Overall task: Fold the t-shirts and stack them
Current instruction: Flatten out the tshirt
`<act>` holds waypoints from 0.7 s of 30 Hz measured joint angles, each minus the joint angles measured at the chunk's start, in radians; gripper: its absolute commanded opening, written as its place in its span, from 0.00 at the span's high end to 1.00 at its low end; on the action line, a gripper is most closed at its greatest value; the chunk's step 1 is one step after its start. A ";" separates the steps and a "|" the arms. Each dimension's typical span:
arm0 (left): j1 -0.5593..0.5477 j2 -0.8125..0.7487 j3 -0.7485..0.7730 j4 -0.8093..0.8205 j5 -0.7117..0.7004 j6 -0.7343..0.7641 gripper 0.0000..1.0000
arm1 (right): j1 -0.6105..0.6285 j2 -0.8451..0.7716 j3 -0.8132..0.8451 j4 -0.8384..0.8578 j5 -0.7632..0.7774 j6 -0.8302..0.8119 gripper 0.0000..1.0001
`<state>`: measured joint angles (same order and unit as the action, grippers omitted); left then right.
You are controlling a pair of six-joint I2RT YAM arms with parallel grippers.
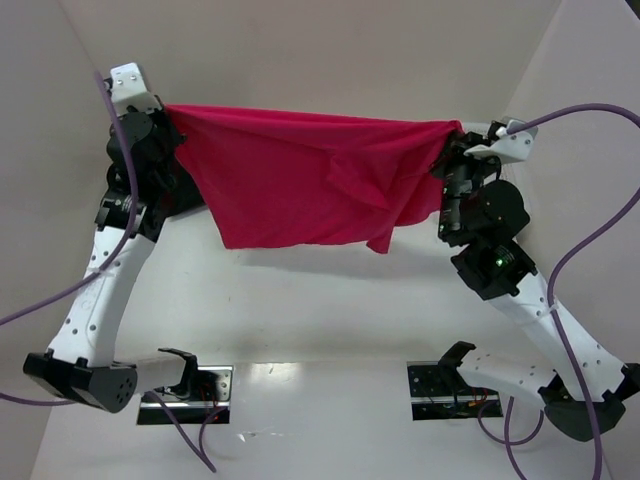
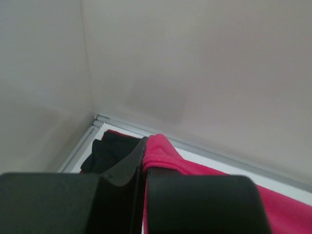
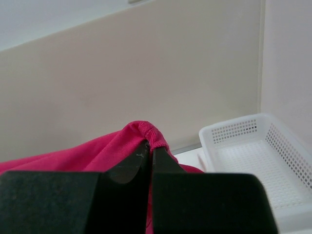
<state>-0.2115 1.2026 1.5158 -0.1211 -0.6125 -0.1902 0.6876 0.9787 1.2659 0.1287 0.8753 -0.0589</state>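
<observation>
**Item: crimson-pink t-shirt [image 1: 300, 175], one, unfolded.**

- Look: plain soft cloth. From the top view you see its near hem hanging loose and uneven. A longer flap drops at 5 o'clock of its middle, with creases bunched to the right of centre. Its far top edge is pulled almost straight.
- Place: held up off the table [image 1: 320, 330], spanning from 10 o'clock to 2 o'clock in the top view.
- Left gripper [image 2: 142, 151]: your jaws are pressed together on the shirt's left top corner. A fold of pink cloth bulges out at 1 o'clock of the tips.
- Right gripper [image 3: 150, 148]: your jaws are clamped on the right top corner. The hemmed edge humps over the tips at 12 o'clock.

**Room for moving.**

- Near: bare white table lies between the arm bases at 6 o'clock and the hanging hem.
- Far left: a black t-shirt [image 2: 108, 152] lies folded on a stack by the wall corner, at 9 o'clock of your left tips and apart from them.
- Far right: a white perforated basket [image 3: 253, 156] sits at 3 o'clock of your right tips, beside the side wall.
- Beyond: the back wall [image 1: 330, 50] stands behind the shirt's top edge.
</observation>
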 measured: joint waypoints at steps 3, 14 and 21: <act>0.013 0.055 0.000 -0.034 0.072 0.001 1.00 | -0.003 0.011 -0.011 0.002 0.006 -0.014 1.00; 0.019 0.068 0.081 -0.043 0.095 0.086 1.00 | -0.145 0.113 0.019 0.104 -0.109 -0.070 1.00; 0.018 0.049 0.131 0.023 0.102 0.110 1.00 | -0.331 0.219 0.047 0.021 -0.306 0.103 1.00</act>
<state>-0.1936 1.2518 1.6466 -0.0982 -0.5106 -0.0799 0.3569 1.1973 1.3128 0.1493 0.5690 0.0437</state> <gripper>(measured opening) 0.008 0.011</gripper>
